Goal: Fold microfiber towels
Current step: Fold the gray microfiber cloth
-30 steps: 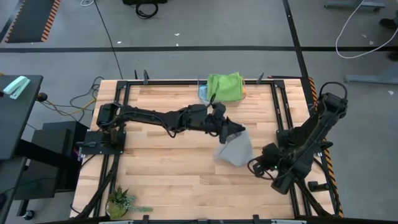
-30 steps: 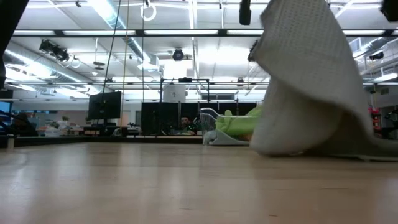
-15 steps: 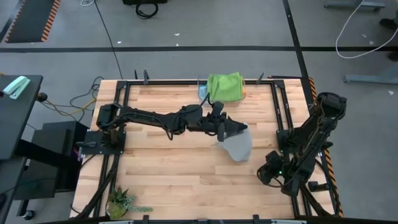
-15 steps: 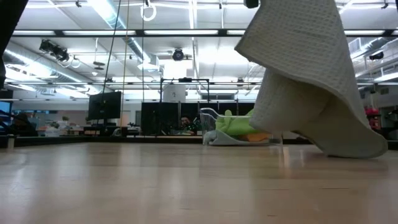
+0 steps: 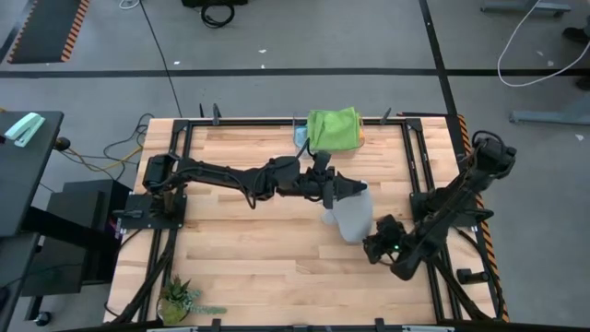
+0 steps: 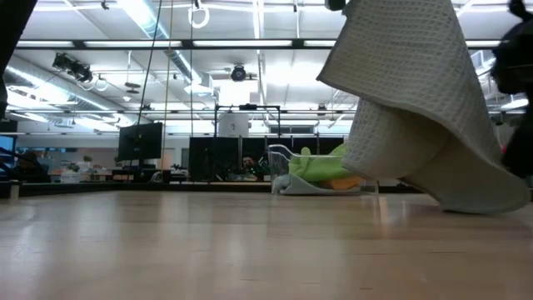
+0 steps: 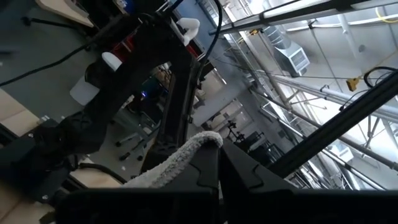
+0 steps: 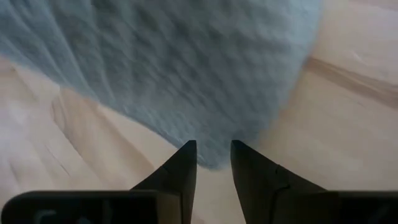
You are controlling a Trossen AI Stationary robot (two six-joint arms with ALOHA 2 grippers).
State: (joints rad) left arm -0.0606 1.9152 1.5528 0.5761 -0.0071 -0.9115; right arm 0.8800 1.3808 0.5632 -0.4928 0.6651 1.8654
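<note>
A light grey towel (image 5: 353, 218) hangs over the middle of the table from my left gripper (image 5: 343, 189), which is shut on its top. Its lower end (image 6: 487, 202) reaches down to the wood. My right gripper (image 8: 213, 154) stands open, low on the near right side of the towel. The towel's bottom edge (image 8: 211, 158) shows just ahead of the gap between its fingertips; whether it touches, I cannot tell. A bright green towel (image 5: 334, 127) lies folded on top of a pile at the far edge, with blue (image 5: 300, 136) and orange (image 5: 361, 136) cloth showing under it. My left gripper pinches the grey towel's top edge (image 7: 200, 142) between its two shut fingers, which come about level from the table's left. A bunched rim of cloth curls over the fingertips. The rest hangs slack below the gripper in loose folds, its lower end on the table.
A small potted plant (image 5: 177, 300) stands at the near left corner. Black frame rails (image 5: 419, 166) run along the table's edges. Bare wood lies left of and in front of the hanging towel.
My right gripper has dropped lower and come in toward the grey towel's lower end from the near right. The towel still hangs under my left gripper.
</note>
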